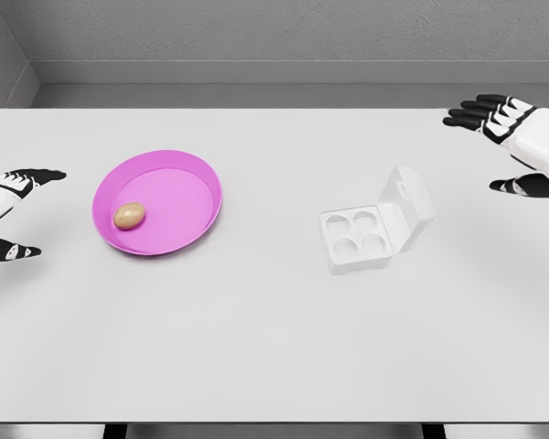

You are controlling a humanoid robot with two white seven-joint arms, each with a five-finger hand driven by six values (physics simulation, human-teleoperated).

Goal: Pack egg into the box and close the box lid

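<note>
Table (274, 357): a wide white surface is carrying everything, with the goods lying across its middle band and both hands waiting out at the side edges.

Pink plate (178, 174): it is sitting left of centre, a shallow rimmed dish, and its raised lip is probably what is keeping the egg from rolling away.

Box (377, 222): the white carton is resting right of centre with its lid standing open, tilted back toward the far right, so four round cups are facing up (all four are looking unfilled), which is leaving the way in clear for packing.

Right hand (517, 146): it is hovering at the far right edge, well apart from the box, fingers spread and gripping nothing; I judge it is being kept near the box for the lid-closing step.

Left hand (14, 215): it is showing at the left edge, thumb and fingers parted wide and holding nothing, palm turned toward the plate as if readying a reach.

Egg (130, 215): the tan egg is lying in the plate's near-left part, to the right of the left hand and clearly apart from it, and much farther from the right hand; the box is lying well to its right.
</note>
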